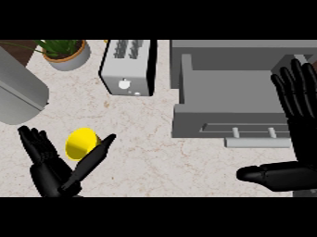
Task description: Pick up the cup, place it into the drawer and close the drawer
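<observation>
A yellow cup (79,143) stands on the marble counter at the lower left, between the fingers and the thumb of my left hand (49,172). That hand is open, its straight fingers to the cup's left and its thumb reaching up along the cup's right side. The grey drawer (230,92) stands pulled open at the right, its handle (256,142) at the front. My right hand (305,134) is open with fingers straight, raised over the drawer's right side and hiding part of it.
A silver toaster (127,67) stands at the back middle. A potted plant (66,53) sits at the back left. A large grey rounded appliance (10,85) fills the left edge. Marble counter (154,152) lies between the cup and the drawer.
</observation>
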